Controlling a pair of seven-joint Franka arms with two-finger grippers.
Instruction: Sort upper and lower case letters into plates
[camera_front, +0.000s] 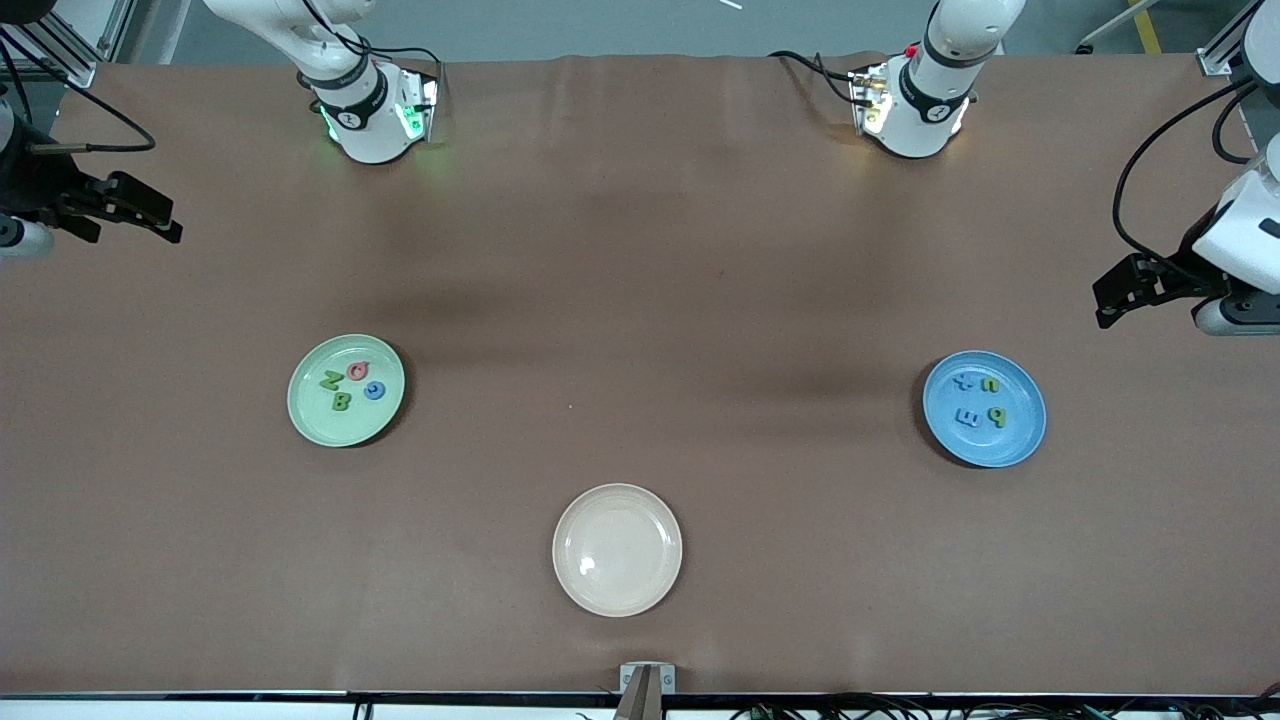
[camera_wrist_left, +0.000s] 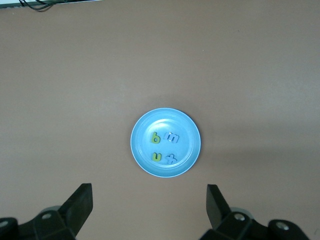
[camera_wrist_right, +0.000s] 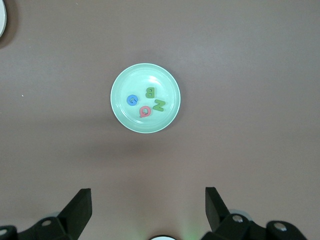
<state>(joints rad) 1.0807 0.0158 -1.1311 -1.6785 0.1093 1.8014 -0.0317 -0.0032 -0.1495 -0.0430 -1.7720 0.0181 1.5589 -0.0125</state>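
The pale green plate (camera_front: 322, 420) lies toward the right arm's end and holds several letters: a green N (camera_front: 330, 380), a green B (camera_front: 341, 402), a pink Q (camera_front: 358, 371) and a blue G (camera_front: 374, 390). The right wrist view shows this plate (camera_wrist_right: 145, 75) too. The bright blue plate (camera_front: 1012, 445) lies toward the left arm's end and holds a blue t (camera_front: 965, 380), a green n (camera_front: 990, 384), a blue m (camera_front: 969, 417) and a green b (camera_front: 996, 416). The left wrist view shows it (camera_wrist_left: 190, 137) too. My right gripper (camera_front: 165, 222) (camera_wrist_right: 148, 196) and left gripper (camera_front: 1108, 300) (camera_wrist_left: 149, 192) hang open and empty high over the table's ends.
A cream-beige plate (camera_front: 617, 549) with nothing on it lies in the middle, nearest the front camera. Brown table cover runs between the plates. The arm bases (camera_front: 375, 120) (camera_front: 915, 115) stand at the table's farthest edge.
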